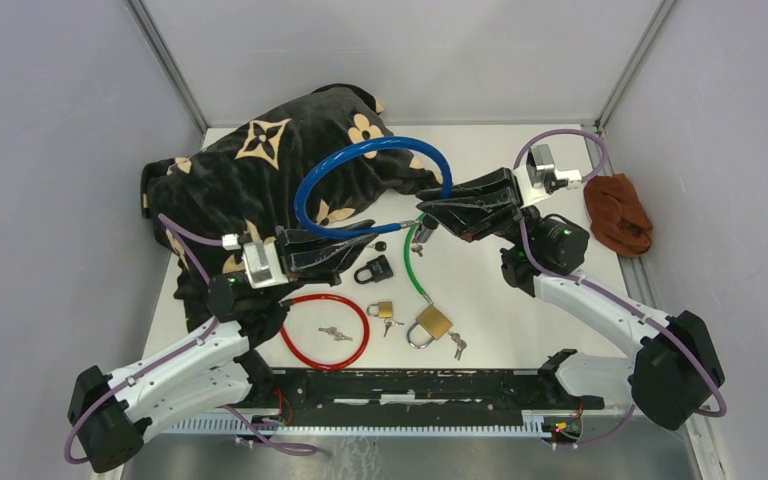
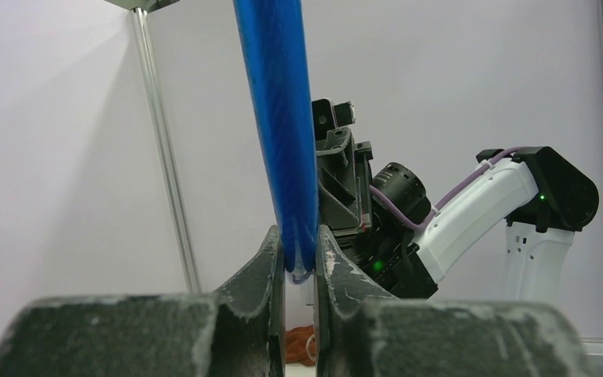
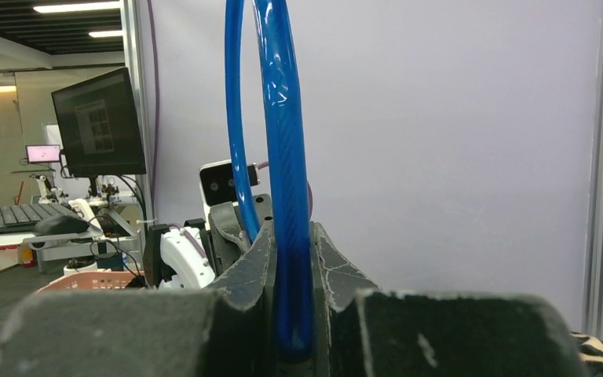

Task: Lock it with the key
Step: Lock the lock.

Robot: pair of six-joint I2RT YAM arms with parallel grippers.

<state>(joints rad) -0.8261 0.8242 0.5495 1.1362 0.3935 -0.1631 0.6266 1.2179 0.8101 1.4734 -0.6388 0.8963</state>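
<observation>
Top external view, items listed left to right.

1. Patterned blanket [image 1: 260, 165]: behind and outboard of your left gripper [image 1: 368, 236]. The far arc of the blue cable lock [image 1: 360, 150] lies over it.
2. Left gripper: fingers pressed in on 1 end of the blue cable lock, pinching it just behind a bare metal pin [image 1: 395, 226]. The pin juts past the tips toward your right gripper [image 1: 428, 218]. It is held level, I judge, so the pin can feed straight in.
3. Red cable loop [image 1: 325, 296]: flat on the table on the base side of the left gripper, with a key pair [image 1: 335, 334] inside it. Neither gripper touches it.
4. Black padlock [image 1: 373, 269], small brass padlock [image 1: 381, 309] and large brass padlock [image 1: 432, 322], with a green cable [image 1: 412, 262] running to the large one. All lie on the table beneath the gap between your 2 grippers and play no part in this step.
5. Right gripper: clamped on the cable's other end, its tips facing the left gripper's and just apart from them. Small keys [image 1: 417, 243] seem to hang just under its tips, but they are too small to confirm.
6. Brown cloth [image 1: 618, 213]: outboard of the right gripper's wrist.

Judgement: both ends are raised and opposed for joining, and the key turn is not yet done.
</observation>
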